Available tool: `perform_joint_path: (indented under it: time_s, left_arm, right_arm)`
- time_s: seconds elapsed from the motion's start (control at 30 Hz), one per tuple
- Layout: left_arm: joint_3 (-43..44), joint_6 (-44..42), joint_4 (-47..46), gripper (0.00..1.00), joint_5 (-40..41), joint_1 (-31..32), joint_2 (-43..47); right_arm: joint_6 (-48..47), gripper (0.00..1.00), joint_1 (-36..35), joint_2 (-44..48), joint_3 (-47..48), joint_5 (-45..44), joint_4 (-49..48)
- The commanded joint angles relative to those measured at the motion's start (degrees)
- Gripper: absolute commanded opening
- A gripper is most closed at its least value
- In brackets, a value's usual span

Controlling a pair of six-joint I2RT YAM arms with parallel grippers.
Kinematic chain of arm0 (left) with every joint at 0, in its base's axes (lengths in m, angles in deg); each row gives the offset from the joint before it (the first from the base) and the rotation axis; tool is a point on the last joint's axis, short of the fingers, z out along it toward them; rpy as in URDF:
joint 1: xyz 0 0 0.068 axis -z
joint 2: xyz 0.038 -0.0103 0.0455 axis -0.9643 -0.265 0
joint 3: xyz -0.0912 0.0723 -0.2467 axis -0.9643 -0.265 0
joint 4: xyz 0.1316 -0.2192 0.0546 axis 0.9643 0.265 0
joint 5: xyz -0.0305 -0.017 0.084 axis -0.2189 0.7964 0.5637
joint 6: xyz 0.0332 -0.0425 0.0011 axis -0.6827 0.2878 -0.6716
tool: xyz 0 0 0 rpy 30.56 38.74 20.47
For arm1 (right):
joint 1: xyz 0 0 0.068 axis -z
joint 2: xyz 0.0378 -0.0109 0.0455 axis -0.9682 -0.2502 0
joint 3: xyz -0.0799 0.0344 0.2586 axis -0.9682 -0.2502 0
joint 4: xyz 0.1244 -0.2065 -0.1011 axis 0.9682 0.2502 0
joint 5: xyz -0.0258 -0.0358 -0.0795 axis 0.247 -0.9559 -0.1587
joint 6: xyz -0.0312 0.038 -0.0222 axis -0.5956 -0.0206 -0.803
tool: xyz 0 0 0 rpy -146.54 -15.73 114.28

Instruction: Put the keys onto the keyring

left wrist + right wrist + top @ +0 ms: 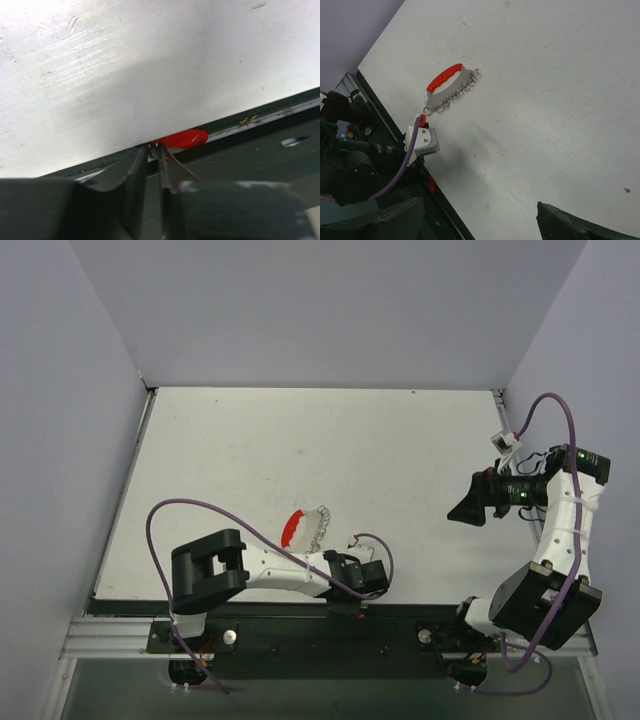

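Note:
The red keyring [295, 528] lies on the white table [300, 450] with the row of silver keys [319, 526] against its right side. The right wrist view shows the keyring [445, 77] and the keys [452, 93] at upper left. My left gripper [347, 606] points down at the table's front edge, apart from them. Its jaws stand almost together with a thin slit, tips [154, 148] at the end of a small red oval piece [182, 138] on the edge rail. Whether they pinch it is unclear. My right gripper [465, 508] hovers wide open at the right, holding nothing.
The table's dark front rail [260, 120] runs just below the left fingertips. Grey walls close the table on three sides. The left wrist's white camera block [421, 140] and purple cable [400, 170] sit near the keys.

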State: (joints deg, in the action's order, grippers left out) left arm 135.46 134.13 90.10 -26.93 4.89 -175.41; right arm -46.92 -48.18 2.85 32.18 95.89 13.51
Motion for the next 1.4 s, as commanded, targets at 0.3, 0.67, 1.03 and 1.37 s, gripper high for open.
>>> perform_joint_path:
  time_s: [0.3,0.67,1.03,1.37]
  left_arm:
    - [3.8,-2.2,3.0,0.0,9.8,0.7,0.6]
    - [-0.5,-8.6,-3.3,0.0,13.7,3.8,20.9]
    - [-2.3,-16.9,-7.2,0.0,11.0,-3.9,25.9]
    - [-0.6,-26.0,-25.6,0.0,-13.1,-20.9,13.5]
  right_arm:
    - [-3.0,1.0,0.4,3.2,-2.0,1.7,12.1]
    - [-1.5,1.0,-0.4,4.2,-1.1,3.5,12.2]
    - [0.3,1.0,-3.1,4.2,0.8,4.5,12.1]
    - [0.3,1.0,-15.5,-1.6,2.5,8.8,12.0]
